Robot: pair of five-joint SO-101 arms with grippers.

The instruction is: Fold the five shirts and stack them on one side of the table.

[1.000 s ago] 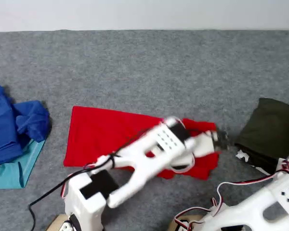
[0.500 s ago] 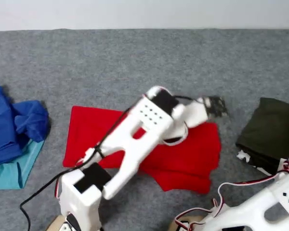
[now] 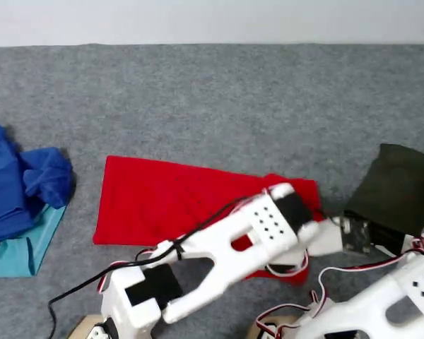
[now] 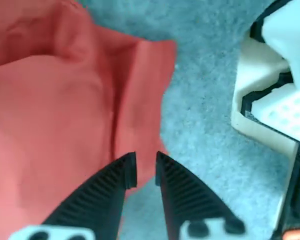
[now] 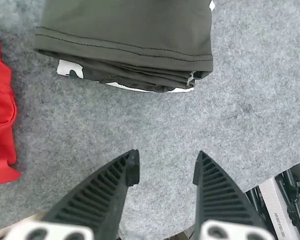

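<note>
A red shirt (image 3: pixel 162 201) lies spread across the middle of the grey table, its right end loosely folded over. My left gripper (image 3: pixel 355 235) hangs just past that end, between the red shirt and a folded dark olive shirt (image 3: pixel 399 191). In the left wrist view the left gripper (image 4: pixel 145 167) is open by a narrow gap with nothing in it, one fingertip over the red shirt's (image 4: pixel 65 100) edge. My right gripper (image 5: pixel 162 167) stands open over bare carpet in front of the dark olive shirt (image 5: pixel 130 30). A red edge (image 5: pixel 0 100) shows beside it.
Crumpled blue shirts (image 3: pixel 18 183) lie on a teal shirt (image 3: pixel 21 251) at the table's left edge. A white patch of cloth (image 5: pixel 70 70) peeks from under the dark olive one. The right arm's white body (image 3: pixel 410 289) takes up the front right corner.
The left arm rose from the red shirt's right end, swung back over it, then came down just right of it. The shirt's right end now lies flatter. The right arm has not moved.
</note>
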